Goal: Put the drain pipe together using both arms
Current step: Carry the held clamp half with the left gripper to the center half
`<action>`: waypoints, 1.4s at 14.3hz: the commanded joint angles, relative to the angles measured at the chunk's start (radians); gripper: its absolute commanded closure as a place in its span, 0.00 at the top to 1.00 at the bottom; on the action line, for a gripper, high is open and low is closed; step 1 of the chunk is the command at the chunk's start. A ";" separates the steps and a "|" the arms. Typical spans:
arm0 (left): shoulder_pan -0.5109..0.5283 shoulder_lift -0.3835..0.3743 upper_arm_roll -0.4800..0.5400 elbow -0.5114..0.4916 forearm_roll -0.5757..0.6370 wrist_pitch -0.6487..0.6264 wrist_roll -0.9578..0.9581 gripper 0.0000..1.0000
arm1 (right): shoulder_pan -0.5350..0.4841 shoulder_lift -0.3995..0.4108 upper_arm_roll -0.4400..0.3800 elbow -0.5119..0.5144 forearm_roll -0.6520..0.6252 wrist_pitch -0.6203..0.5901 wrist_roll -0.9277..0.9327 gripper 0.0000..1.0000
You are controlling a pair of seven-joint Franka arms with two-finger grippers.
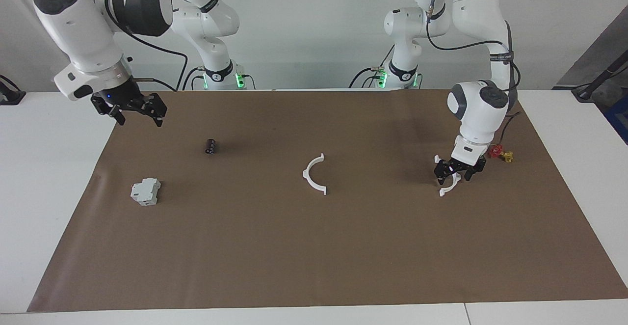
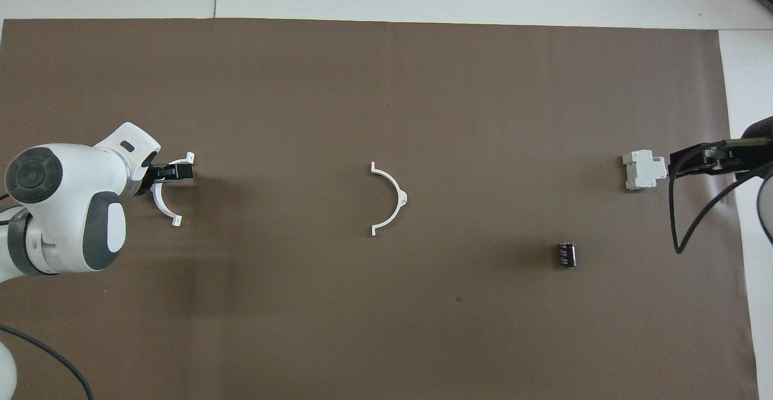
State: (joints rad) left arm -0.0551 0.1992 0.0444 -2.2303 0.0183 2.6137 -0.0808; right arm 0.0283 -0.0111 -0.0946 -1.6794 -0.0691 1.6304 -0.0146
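Note:
The drain pipe lies as two separate white arcs on the brown mat (image 1: 343,246). One arc (image 1: 310,177) (image 2: 395,197) rests at the mat's middle, with nothing touching it. The other arc (image 1: 451,186) (image 2: 160,200) lies toward the left arm's end. My left gripper (image 1: 456,176) (image 2: 175,172) is down low over that arc's part farther from the robots, open, with its fingers on either side of the arc. My right gripper (image 1: 139,119) (image 2: 688,161) hangs open and holds nothing, raised over the mat's edge at the right arm's end.
A grey-white boxy block (image 1: 145,191) (image 2: 643,170) and a small dark cylinder (image 1: 211,146) (image 2: 566,255) sit toward the right arm's end. A small red and yellow part (image 1: 500,154) lies beside the left gripper. White tabletop surrounds the mat.

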 commanded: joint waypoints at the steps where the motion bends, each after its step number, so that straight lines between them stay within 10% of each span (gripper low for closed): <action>1: 0.006 -0.015 0.009 -0.022 -0.012 0.005 0.001 1.00 | -0.008 0.007 0.012 0.114 0.000 -0.113 -0.007 1.00; 9: 0.006 -0.020 0.009 -0.043 -0.011 0.006 0.010 1.00 | 0.009 0.011 0.023 0.136 0.074 -0.161 0.051 1.00; 11: 0.006 -0.018 0.009 -0.043 -0.012 0.011 0.009 0.72 | 0.009 0.008 0.023 0.126 0.074 -0.147 0.050 1.00; 14: 0.004 -0.018 0.009 -0.042 -0.011 0.009 0.010 0.00 | 0.007 0.002 0.023 0.115 0.077 -0.144 0.050 1.00; 20: -0.023 -0.009 0.008 -0.013 -0.011 0.003 -0.028 0.00 | 0.001 0.002 0.021 0.115 0.077 -0.144 0.042 1.00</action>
State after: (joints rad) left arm -0.0498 0.1900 0.0434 -2.2474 0.0183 2.6135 -0.0819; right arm 0.0375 -0.0090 -0.0724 -1.5678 -0.0115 1.4967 0.0221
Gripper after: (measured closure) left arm 0.793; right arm 0.000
